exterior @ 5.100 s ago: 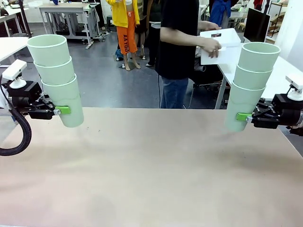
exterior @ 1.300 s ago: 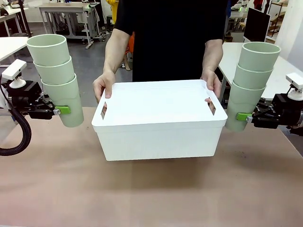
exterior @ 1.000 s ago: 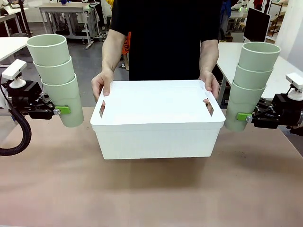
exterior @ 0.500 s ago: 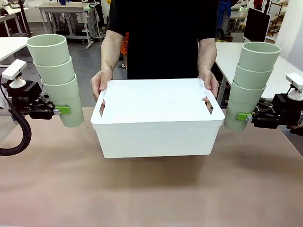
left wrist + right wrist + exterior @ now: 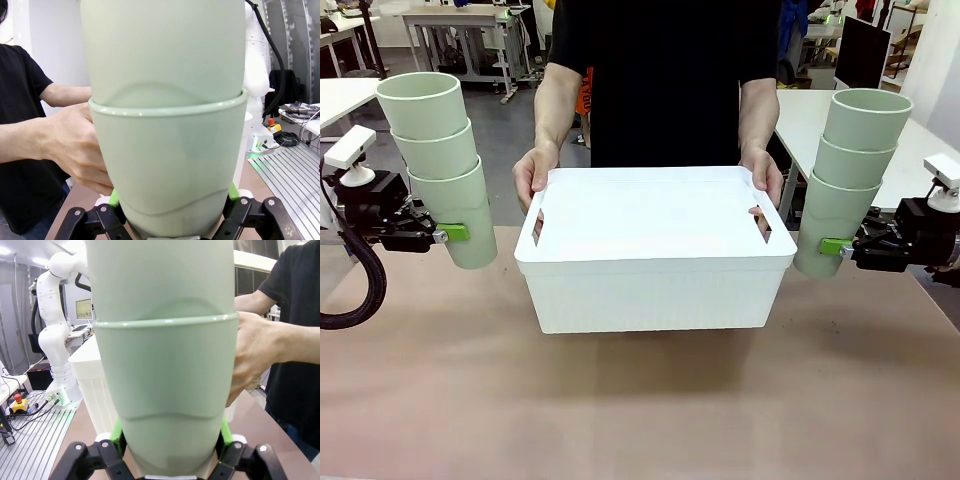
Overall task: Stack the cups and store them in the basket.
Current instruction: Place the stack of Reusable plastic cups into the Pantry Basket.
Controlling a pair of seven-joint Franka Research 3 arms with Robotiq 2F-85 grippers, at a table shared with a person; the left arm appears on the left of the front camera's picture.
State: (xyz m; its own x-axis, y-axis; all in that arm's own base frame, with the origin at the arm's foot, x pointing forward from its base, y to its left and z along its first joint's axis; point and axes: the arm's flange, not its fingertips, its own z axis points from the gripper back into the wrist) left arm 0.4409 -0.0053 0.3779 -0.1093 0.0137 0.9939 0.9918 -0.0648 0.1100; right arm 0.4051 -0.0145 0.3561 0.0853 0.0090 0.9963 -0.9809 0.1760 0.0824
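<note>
Front view: basket (image 5: pixel 655 290) mouth-up, long axis left-right across table (image 5: pixel 640 420), person's hands (image 5: pixel 532 175) at its far corners. Left gripper (image 5: pixel 448 233) clamped on left cups (image 5: pixel 440 165), right gripper (image 5: pixel 835 246) on right cups (image 5: pixel 850 170): upright three-high stacks, mouths up, flanking basket. Left wrist view: bottom cup pinched. Right wrist view: likewise.

Smooth white plastic basket (image 5: pixel 655 290), faint satin sheen. Beside the basket, cups (image 5: pixel 438 160) of pale green plastic, smooth, semi-gloss (soft highlights up close). Under the basket, table (image 5: pixel 640 410) matt tan, faintly mottled. Behind the basket, shirt (image 5: pixel 665 90) black matt cloth.
</note>
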